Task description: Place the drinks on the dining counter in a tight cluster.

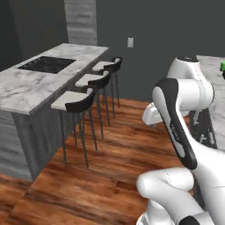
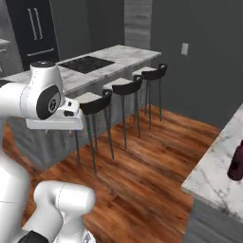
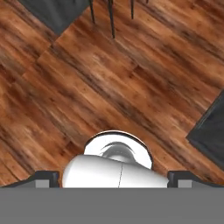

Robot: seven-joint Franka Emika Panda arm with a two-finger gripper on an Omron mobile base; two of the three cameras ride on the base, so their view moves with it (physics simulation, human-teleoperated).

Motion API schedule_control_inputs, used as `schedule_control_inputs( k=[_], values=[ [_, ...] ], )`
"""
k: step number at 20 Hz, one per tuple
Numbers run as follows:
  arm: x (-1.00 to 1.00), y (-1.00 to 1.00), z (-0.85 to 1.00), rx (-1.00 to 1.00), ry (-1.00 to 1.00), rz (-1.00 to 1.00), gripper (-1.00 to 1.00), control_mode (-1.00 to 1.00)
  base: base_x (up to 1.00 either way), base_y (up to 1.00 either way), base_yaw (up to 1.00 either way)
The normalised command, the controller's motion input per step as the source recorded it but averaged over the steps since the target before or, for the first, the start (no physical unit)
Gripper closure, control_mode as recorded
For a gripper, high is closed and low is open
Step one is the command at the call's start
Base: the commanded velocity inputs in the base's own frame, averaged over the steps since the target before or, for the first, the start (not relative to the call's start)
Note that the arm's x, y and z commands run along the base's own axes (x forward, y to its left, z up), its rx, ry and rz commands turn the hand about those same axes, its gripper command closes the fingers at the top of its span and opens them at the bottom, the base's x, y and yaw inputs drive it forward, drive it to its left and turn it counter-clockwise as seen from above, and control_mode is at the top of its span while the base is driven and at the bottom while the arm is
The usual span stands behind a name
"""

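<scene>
Here the gripper (image 3: 112,177) hangs over bare wood floor (image 3: 109,87), its two dark fingertips (image 3: 43,178) set wide apart with nothing between them. Ahead of the hand stand thin dark stool legs (image 3: 111,19) and a grey island base. In the base views three stools (image 2: 124,88) line a marble island (image 1: 30,85) with a black cooktop (image 1: 47,64). Well off to the hand's right, the maroon bottle (image 2: 236,162) stands on the dining counter (image 2: 213,178), near its edge

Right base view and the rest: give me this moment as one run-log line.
gripper: open, empty, above wood floor | maroon bottle: upright near counter edge, untouched | stools: along island
</scene>
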Motion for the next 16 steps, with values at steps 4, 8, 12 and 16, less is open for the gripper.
schedule_control_inputs(
  k=[4,8,12,16],
  values=[
    [0.00,0.00,0.00,0.00,0.00,0.00,-1.00,1.00,0.21,0.77,0.76],
    [0.00,0.00,0.00,0.00,0.00,0.00,-1.00,1.00,0.75,0.67,0.53],
    [0.00,0.00,0.00,0.00,0.00,0.00,-1.00,1.00,1.00,0.40,0.13],
    [0.00,0.00,0.00,0.00,0.00,0.00,-1.00,1.00,1.00,0.46,0.12]
  ],
)
